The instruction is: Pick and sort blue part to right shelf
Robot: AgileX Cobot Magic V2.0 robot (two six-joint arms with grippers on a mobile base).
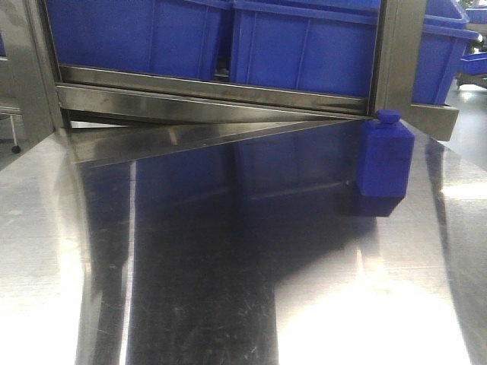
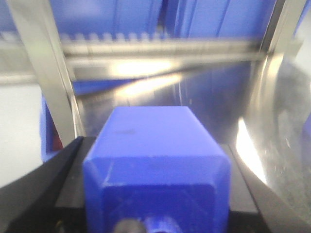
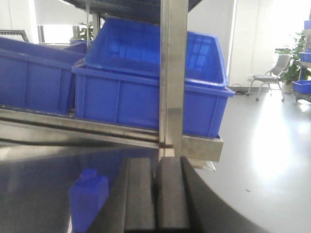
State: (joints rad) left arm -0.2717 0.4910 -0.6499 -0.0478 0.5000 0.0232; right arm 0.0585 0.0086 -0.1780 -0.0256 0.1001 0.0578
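Left pincer [image 2: 155, 145]: clenched on a blue part [image 2: 155, 160]. Its black fingers [image 2: 43, 189] press on both flanks of the block. The part lies lengthwise between them, with its capped neck towards the wrist camera and its flat end towards the rack.

Right pincer [image 3: 156, 165]: clamped tight with nothing in it. The two dark pads [image 3: 141, 194] meet along a single seam. It points at an upright post [image 3: 173, 73] of the rack.

Second blue part [image 1: 384, 163]: a bottle-shaped block with a small cap on top. It stands upright on the worktop [image 1: 228, 266], free of both pincers and just beside the foot of the rack's right-hand post. In the right wrist view it sits low and to the left of the shut pads [image 3: 87, 199].

Right shelf [image 1: 213, 103]: a stainless-steel rack at the far edge of the worktop.
- Flat front rails run across the front view.
- A white roller track [image 2: 146, 46] shows in the left wrist view, though it is blurred.
- Large rimmed blue bins [image 1: 304, 46] stand side by side on the level above the rails. One of them [image 3: 146, 97] sits directly behind the post.

Worktop: polished steel, mirroring the bins and the standing part.

Beyond the rack in the right wrist view: pale floor [image 3: 272, 145] and a chair [image 3: 269, 80].
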